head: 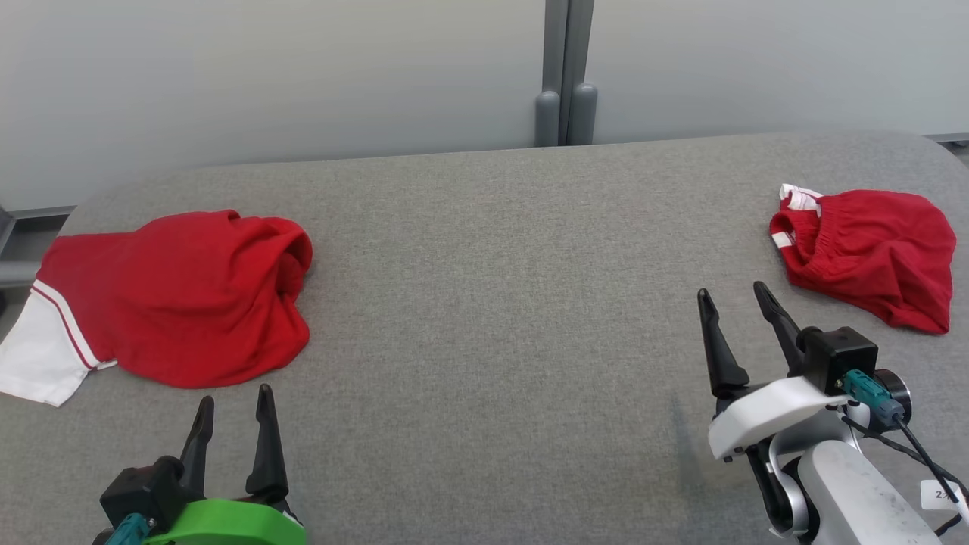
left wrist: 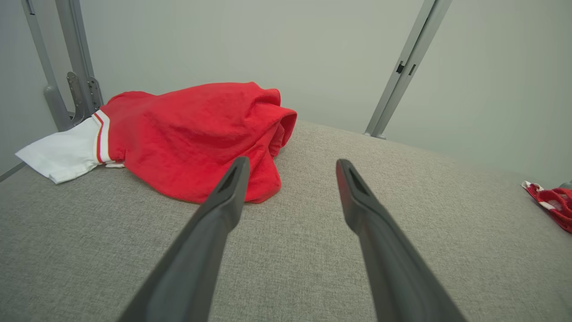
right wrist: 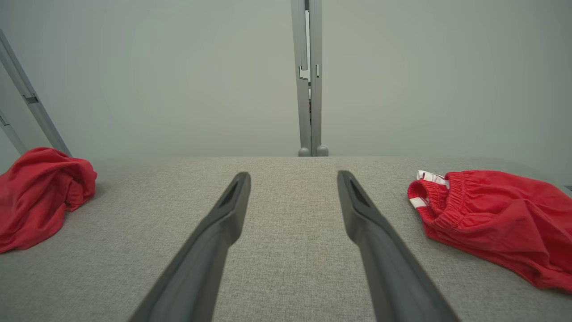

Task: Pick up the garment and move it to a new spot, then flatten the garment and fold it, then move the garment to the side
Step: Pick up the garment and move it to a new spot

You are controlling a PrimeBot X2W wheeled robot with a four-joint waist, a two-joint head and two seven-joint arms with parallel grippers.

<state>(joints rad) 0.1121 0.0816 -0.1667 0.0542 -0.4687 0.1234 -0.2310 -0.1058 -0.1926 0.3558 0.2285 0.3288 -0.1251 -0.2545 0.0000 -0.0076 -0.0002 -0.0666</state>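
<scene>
Work surface: a table (head: 492,303) covered in grey cloth, backed by pale wall panels with a grey post (head: 564,76) at their join.

Item 1 – a red shirt (head: 182,303), crumpled in a heap on the table's left side. One white sleeve (head: 38,356) with red striping spreads flat toward the left edge. The body of the shirt is bunched and rolled over on itself at its right end.

Item 2 – a pair of red shorts (head: 870,250), lying rumpled near the table's far right edge. The gathered elastic waistband (head: 814,227) faces the table's middle, with a white trim showing beside it. The two garments lie well apart, with bare grey cloth between them.

Left gripper (head: 235,397): fingers parted, nothing between them. It sits at the near edge, just short of the shirt's front hem; in the left wrist view one finger overlaps the red fabric, but contact cannot be confirmed.

Right gripper (head: 732,291): likewise spread, holding nothing. It hangs over bare table just beside the shorts, on their near-left side, clear of the fabric. The right wrist view shows its fingers pointing toward the post, with the shorts off to the right.
</scene>
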